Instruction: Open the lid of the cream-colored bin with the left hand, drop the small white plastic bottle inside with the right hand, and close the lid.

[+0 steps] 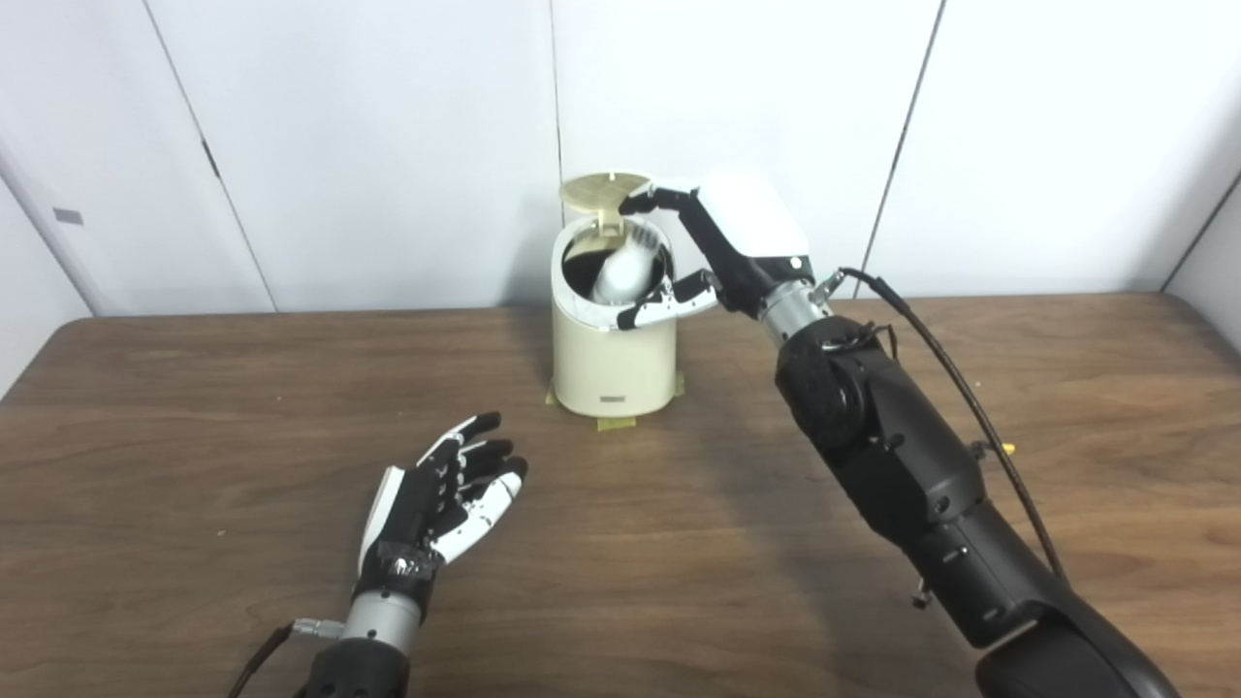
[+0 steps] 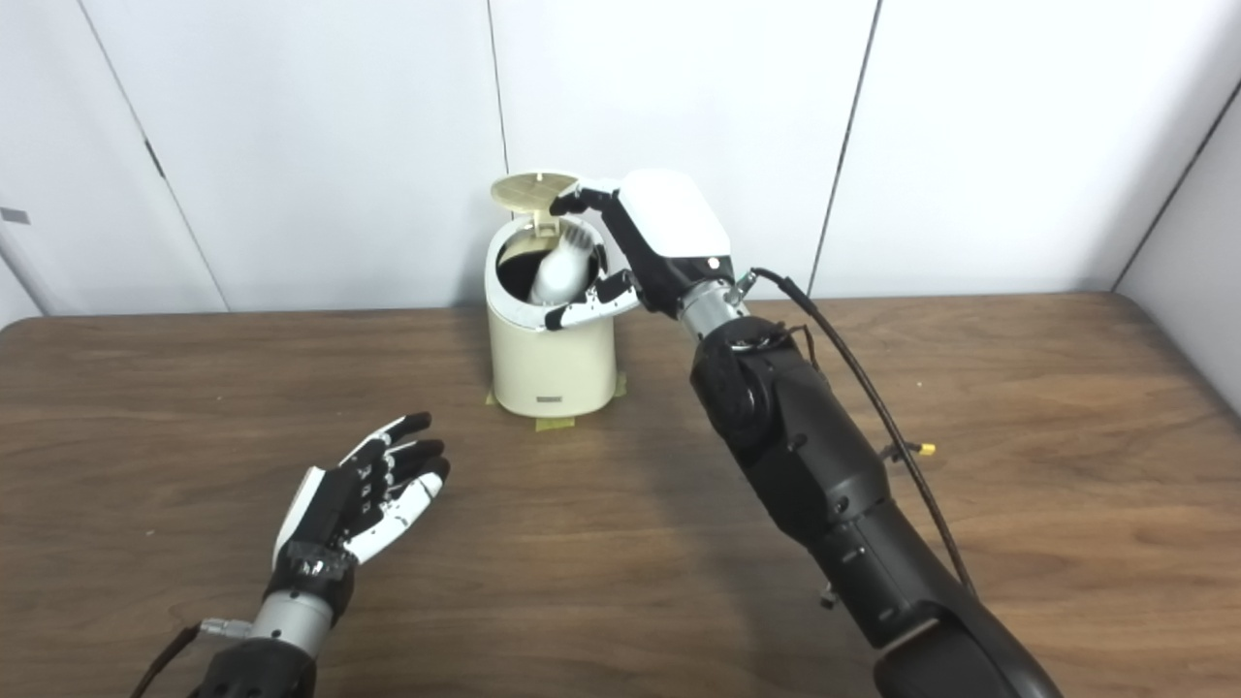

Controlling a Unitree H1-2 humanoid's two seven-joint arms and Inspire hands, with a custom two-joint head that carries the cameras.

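The cream-colored bin (image 1: 613,359) stands on the tabletop (image 1: 194,436) with its lid (image 1: 603,191) up; the small white plastic bottle (image 1: 623,274) sits tilted in its mouth. The right hand (image 1: 713,257), fingers partly open, appears to have released it. Closing the lid remains; the left hand (image 1: 448,494) is held spread, holding nothing.

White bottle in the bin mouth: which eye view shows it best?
Left eye view, narrowly: the white bottle shows slightly larger in the cream bin opening, beside the right hand. The right eye view shows it similarly, slightly smaller.

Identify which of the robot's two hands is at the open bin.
The right hand, raised over the bin around the white bottle; the left hand is held open, apart, above the table.
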